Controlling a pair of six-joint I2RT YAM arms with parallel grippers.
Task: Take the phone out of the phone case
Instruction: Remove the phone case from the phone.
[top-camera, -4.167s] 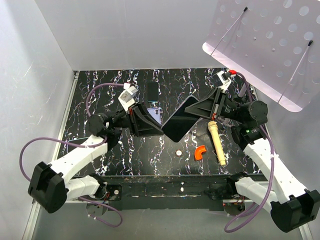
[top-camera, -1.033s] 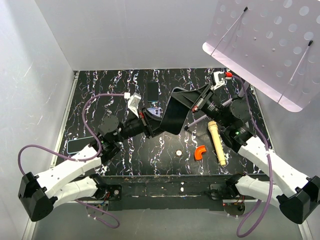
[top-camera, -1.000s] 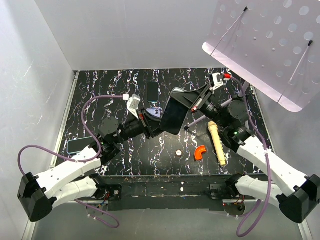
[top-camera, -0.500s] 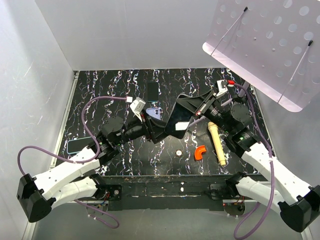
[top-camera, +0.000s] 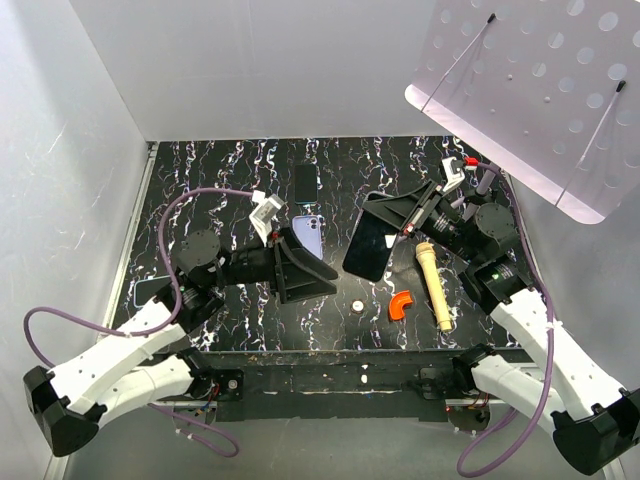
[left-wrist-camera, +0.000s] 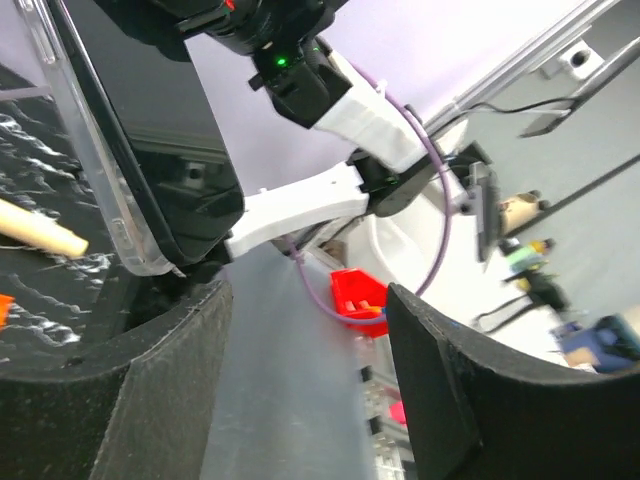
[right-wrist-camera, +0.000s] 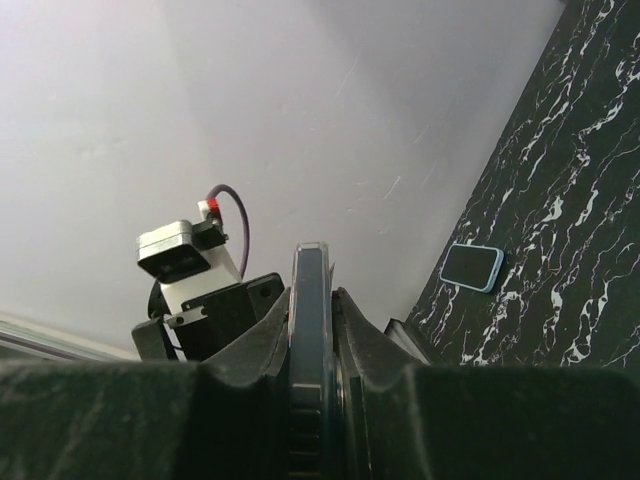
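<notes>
My right end effector (top-camera: 385, 213) clamped the black phone (top-camera: 370, 250) in its clear plastic case (left-wrist-camera: 105, 170); my left end effector (top-camera: 312, 283) stood open, empty.

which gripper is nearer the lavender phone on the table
Left. The left gripper hangs open beside the lavender phone, on its near side; the right gripper, shut on the cased phone, is farther to its right.

There are four phones: black phone in clear plastic case (top-camera: 365, 250), purple phone (top-camera: 310, 235), small black phone (top-camera: 305, 180), blue-edged phone (right-wrist-camera: 471, 267). One cream stick (top-camera: 433, 287), one orange curved piece (top-camera: 401, 304), one small round disc (top-camera: 357, 306).
</notes>
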